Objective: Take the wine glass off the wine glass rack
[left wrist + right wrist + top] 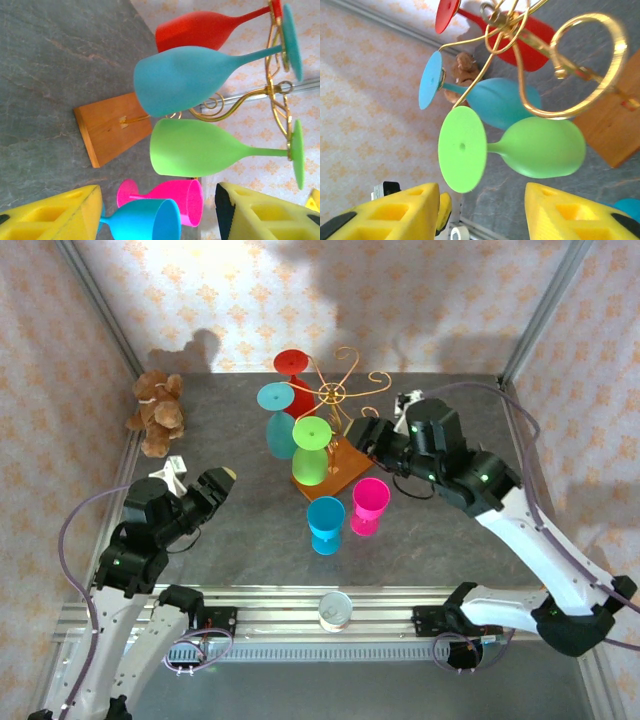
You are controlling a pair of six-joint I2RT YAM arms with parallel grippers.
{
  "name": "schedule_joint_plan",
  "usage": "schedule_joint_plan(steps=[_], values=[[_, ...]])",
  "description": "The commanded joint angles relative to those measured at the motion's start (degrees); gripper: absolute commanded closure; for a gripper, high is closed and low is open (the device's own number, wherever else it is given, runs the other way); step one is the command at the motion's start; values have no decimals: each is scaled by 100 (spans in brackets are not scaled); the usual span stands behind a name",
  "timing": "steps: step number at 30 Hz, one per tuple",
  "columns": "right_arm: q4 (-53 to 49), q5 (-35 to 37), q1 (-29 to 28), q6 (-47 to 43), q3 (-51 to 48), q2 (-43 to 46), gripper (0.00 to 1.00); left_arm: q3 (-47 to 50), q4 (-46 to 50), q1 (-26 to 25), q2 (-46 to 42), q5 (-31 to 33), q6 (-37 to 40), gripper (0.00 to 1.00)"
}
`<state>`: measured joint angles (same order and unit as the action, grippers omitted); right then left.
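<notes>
1. My right claw [482, 192] is spread open and holds nothing. It sits just beside the wine glass rack [335, 392], and the green wine glass [540, 147] hangs upside down by its foot from a gold arm right ahead of my fingers.
2. If I close on the thin stem off-centre, the smooth glass could swivel or slip out and drop onto the wooden base [615, 130].
3. If I pull straight back without clearing the foot from the curled wire, I judge the whole rack may tip; its post looks thin and the load sits on one side.
4. The teal glass [500, 102] hangs right beside the green one and the red glass [530, 42] just past it. A wide swing could knock either one off its arm.
5. The pink glass [369, 502] and the blue glass [326, 523] stand on the table near the base, so a low retreat could topple them.
6. My left claw [220, 480], also open and empty, waits well apart from the rack, too far to steady it.
</notes>
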<state>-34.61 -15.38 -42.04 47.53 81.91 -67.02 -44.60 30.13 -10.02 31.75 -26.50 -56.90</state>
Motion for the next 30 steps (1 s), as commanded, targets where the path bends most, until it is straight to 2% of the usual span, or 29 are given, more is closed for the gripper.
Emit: schedule_joint_plan(steps=[1, 19, 30], values=[[610, -475, 21, 150, 71, -259, 54, -262, -366, -8, 74, 112, 120, 39], [772, -680, 55, 160, -79, -700, 59, -49, -273, -7, -164, 250, 46, 38], [789, -679, 82, 160, -117, -768, 70, -22, -253, -7, -213, 273, 30, 38]])
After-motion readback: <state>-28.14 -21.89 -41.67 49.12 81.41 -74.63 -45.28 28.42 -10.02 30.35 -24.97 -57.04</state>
